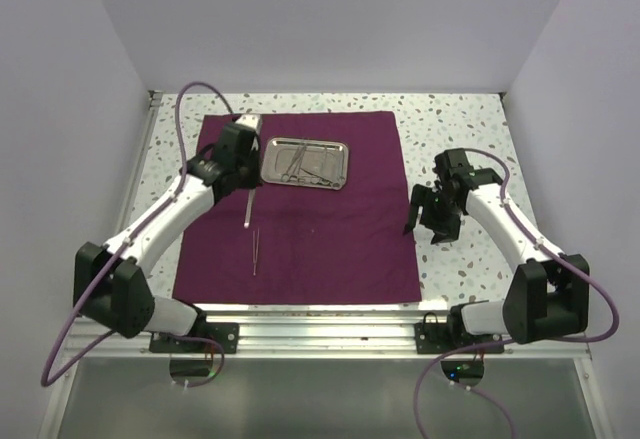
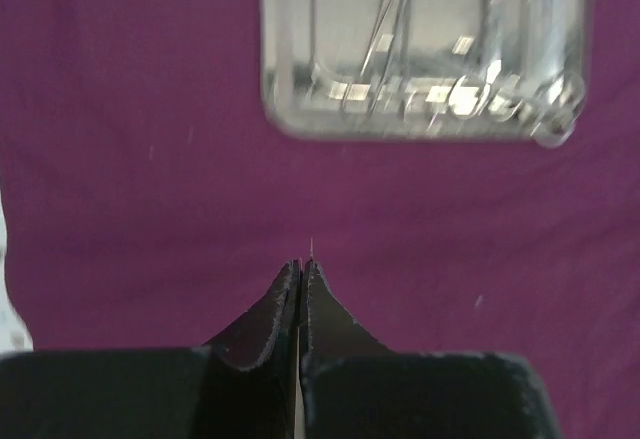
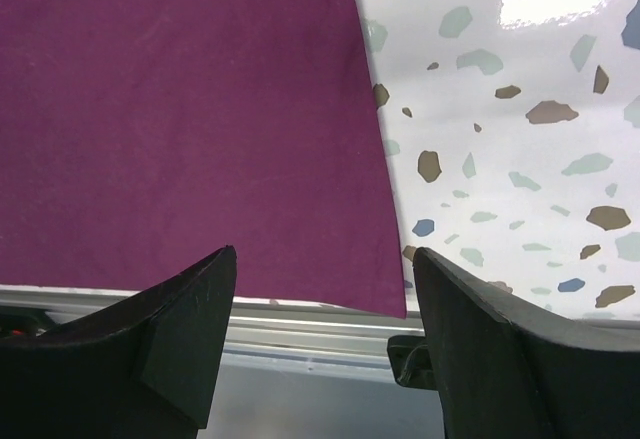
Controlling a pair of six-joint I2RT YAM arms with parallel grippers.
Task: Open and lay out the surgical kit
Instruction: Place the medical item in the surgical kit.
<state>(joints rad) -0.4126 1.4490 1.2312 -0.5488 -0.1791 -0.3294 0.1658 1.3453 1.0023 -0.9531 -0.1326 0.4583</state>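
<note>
The dark purple cloth (image 1: 330, 239) lies spread flat on the table. The shiny steel tray (image 1: 305, 162) sits on its far middle part with several slim instruments in it, and it shows blurred in the left wrist view (image 2: 425, 49). My left gripper (image 1: 250, 181) is left of the tray, shut on a slim steel instrument (image 1: 249, 209). In the left wrist view (image 2: 302, 264) only a thin sliver of that instrument (image 2: 312, 247) shows between the jaws. A thin pair of tweezers (image 1: 254, 252) lies on the cloth nearer me. My right gripper (image 1: 425, 221) is open and empty by the cloth's right edge (image 3: 385, 189).
The speckled white tabletop (image 1: 470, 129) surrounds the cloth. An aluminium rail (image 1: 320, 309) runs along the near edge and shows in the right wrist view (image 3: 300, 334). White walls close in the left, back and right sides.
</note>
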